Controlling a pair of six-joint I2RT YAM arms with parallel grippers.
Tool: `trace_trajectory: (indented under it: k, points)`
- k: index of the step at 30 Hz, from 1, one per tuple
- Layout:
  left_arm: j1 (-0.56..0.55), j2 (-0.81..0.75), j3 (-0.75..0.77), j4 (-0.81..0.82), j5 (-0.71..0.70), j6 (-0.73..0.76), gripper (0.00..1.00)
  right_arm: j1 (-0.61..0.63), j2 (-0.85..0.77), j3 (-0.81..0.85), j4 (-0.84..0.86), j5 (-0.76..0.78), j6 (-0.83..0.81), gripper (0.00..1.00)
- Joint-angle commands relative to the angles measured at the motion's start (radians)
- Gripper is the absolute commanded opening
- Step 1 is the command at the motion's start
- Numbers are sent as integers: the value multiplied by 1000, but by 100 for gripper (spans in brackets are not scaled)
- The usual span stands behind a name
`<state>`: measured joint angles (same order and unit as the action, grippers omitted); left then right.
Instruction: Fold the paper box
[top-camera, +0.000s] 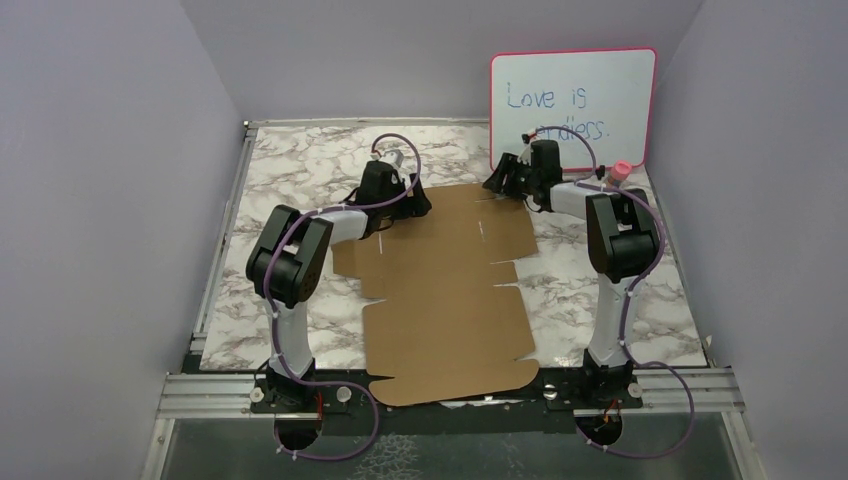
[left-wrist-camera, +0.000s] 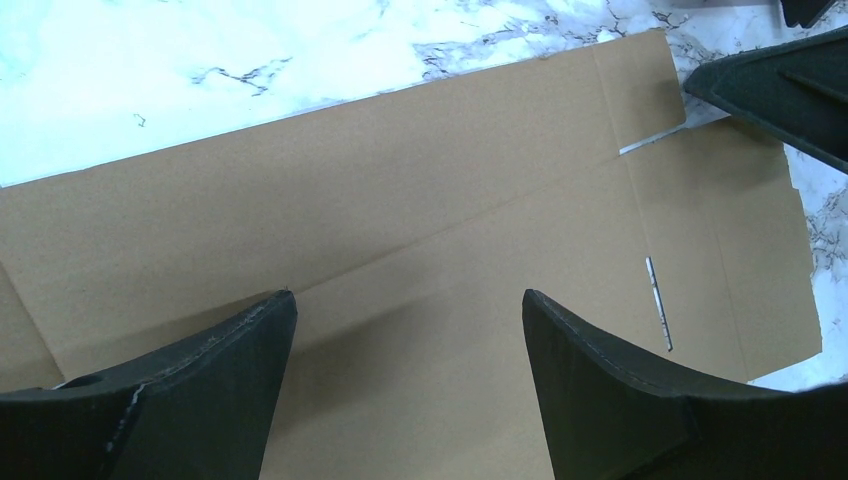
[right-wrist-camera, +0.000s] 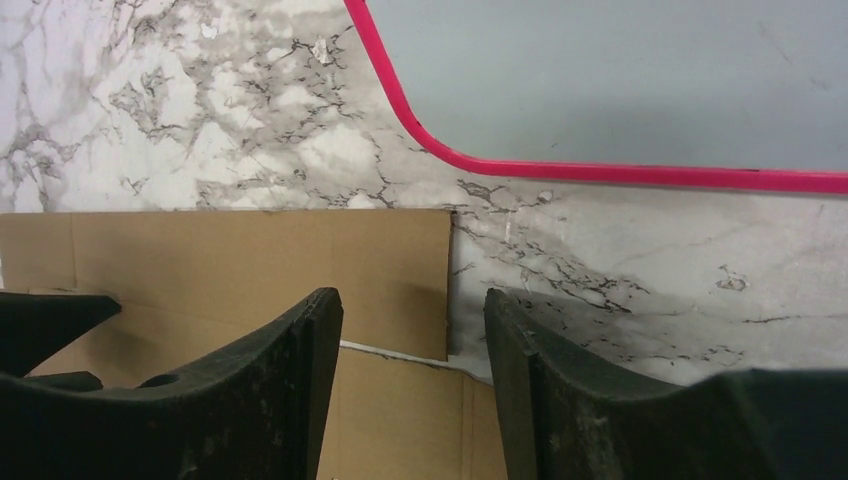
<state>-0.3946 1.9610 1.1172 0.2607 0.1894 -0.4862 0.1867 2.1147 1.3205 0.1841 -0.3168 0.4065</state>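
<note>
Left gripper (left-wrist-camera: 408, 300) is hovering, spread wide, over the flat paper box (top-camera: 440, 290); right gripper (right-wrist-camera: 412, 298), fingers parted, is seemingly pinching nothing at its far corner.

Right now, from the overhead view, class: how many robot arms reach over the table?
2. The left arm reaches to the far left corner of the paper box; the right arm to its far right corner, by the whiteboard. None appears hidden.

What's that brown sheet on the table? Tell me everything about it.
The paper box is brown corrugated cardboard: a flat, unmarked die-cut sheet with flaps, slits and creases. It lies on the marble table, from the front edge to past the middle. The left tool and right tool hang open at its far end.
</note>
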Motion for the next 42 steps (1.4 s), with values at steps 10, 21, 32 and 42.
trace_trajectory:
  k: [10,21,32,42]
  points:
    - [-41,41,27,-12,26,11,84,13,-2,20,-23,-108,5,44]
    - [-51,52,30,-16,15,13,84,46,-95,-17,-18,-48,-35,39]
    - [-53,69,23,-8,16,8,84,174,-122,-19,-52,169,-145,36]
    - [-54,55,18,-9,16,9,84,239,-112,23,-86,240,-189,37]
